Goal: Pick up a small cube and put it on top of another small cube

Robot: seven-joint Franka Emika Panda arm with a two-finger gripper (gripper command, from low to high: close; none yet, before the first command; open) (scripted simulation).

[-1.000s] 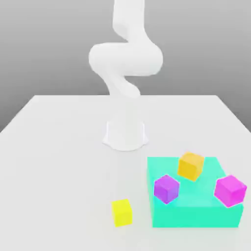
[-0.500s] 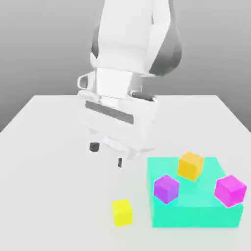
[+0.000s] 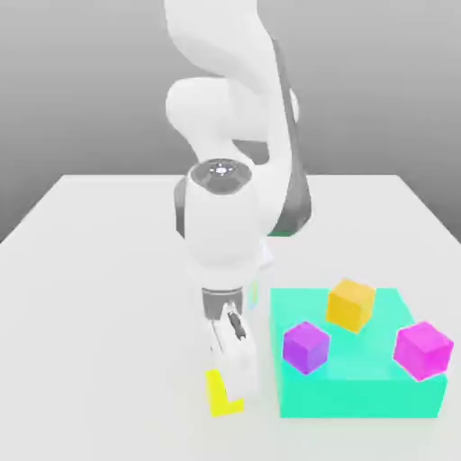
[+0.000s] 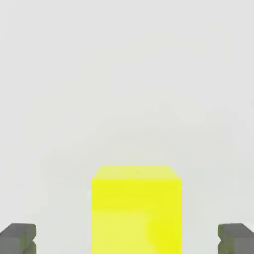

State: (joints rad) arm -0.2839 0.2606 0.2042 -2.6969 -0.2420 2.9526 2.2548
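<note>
The step in hand looks like the approach to the grasp. The gripper hangs low over the small cube, which sits on the white bench in the lower middle of the exterior view, just beside the teal block at that view's right. Nothing is pinched yet: the hand view shows the two fingertips spread wide at the bottom corners of the frame, with the small cube centred between them and a clear gap on each side.

The next move, as I judge it, calls for a little more descent so the pads flank the cube's sides, then a squeeze, a lift, and a carry to one of the cubes on the teal block. Which one is meant I cannot tell. The purple cube is nearest; the orange-yellow cube and the magenta cube lie further toward the exterior view's right.

The hand view gives the alignment of fingers and cube, which the exterior view hides behind the hand's body (only the cube's lower left part peeks out there). The exterior view gives the stacking targets and the arm's posture.
</note>
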